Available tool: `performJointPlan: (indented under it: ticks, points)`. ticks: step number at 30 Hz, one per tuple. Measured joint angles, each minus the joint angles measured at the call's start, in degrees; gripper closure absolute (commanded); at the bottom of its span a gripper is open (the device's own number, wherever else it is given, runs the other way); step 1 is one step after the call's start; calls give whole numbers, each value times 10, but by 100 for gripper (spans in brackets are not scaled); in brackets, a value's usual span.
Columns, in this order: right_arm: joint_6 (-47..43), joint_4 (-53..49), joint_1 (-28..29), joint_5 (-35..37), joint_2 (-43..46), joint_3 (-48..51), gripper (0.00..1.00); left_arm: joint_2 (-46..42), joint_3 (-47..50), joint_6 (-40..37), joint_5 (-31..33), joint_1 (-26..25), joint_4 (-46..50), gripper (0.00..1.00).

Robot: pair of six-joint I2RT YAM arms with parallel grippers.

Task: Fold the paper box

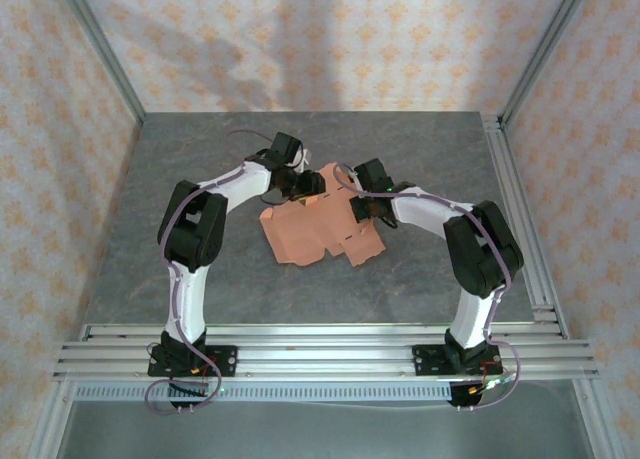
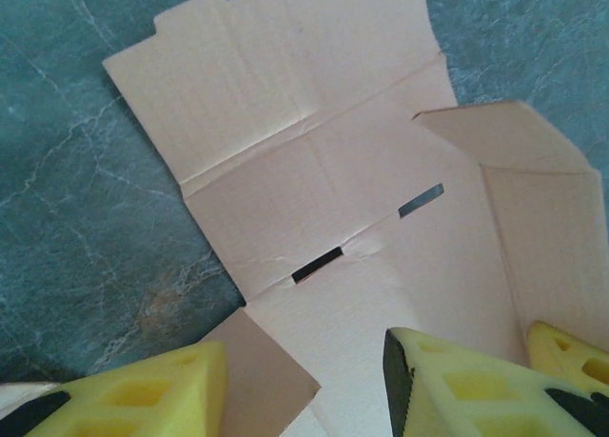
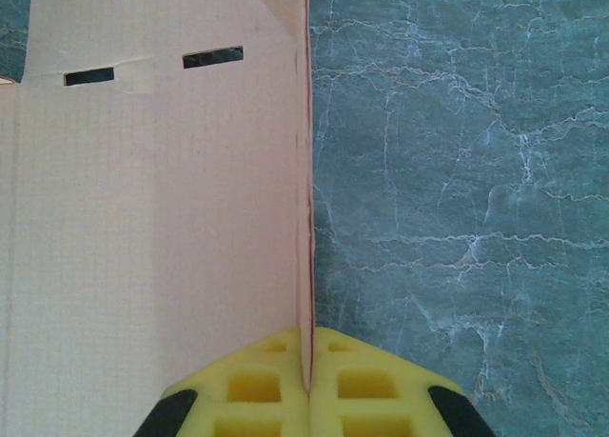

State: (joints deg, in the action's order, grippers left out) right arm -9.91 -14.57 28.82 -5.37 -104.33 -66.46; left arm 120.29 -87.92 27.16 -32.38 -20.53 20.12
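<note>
The paper box (image 1: 318,231) is a salmon-orange die-cut sheet lying mostly flat at the middle of the table, with some flaps raised. In the left wrist view the paper box (image 2: 324,161) shows two slots and a wall folded up on the right. My left gripper (image 1: 302,186) hovers over its far edge; here the left gripper (image 2: 304,389) is open, its yellow fingers (image 2: 143,399) apart over the sheet, a darker flap (image 2: 271,366) beside the left one. My right gripper (image 1: 358,211) is at the sheet's right side. The right gripper (image 3: 309,337) is shut on the thin edge of an upright wall of the paper box (image 3: 152,218).
The grey marbled table (image 1: 440,159) has bare surface all round the sheet. Aluminium rails (image 1: 320,344) run along the near edge and a frame post (image 1: 515,209) along the right side. Patterned walls enclose the cell.
</note>
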Motion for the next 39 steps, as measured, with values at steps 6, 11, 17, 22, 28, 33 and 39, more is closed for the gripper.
performJointPlan:
  ticks: [6, 11, 17, 22, 28, 33, 39]
  points:
    - [0, 0, 0, 0, -1, 0, 100, 0, 7, 0, -7, -2, 0, 52]
    - [2, 0, 0, 0, -6, -1, 100, 0, 20, 0, -13, -9, 2, 52]
    - [2, 0, 1, -1, -9, -3, 100, 11, 29, 4, -17, -12, 0, 52]
    - [2, -1, 3, 0, -9, -3, 100, 16, 29, 4, -12, -15, -2, 52]
    - [0, 1, 4, 2, -9, -2, 100, -25, 54, 5, 25, -22, -10, 49]
    - [-5, 13, 6, 2, -6, 7, 100, -49, 16, 9, 35, -19, -5, 37]
    - [-13, 39, 18, -3, 3, 26, 100, -24, -91, 17, 30, -18, 3, 25]
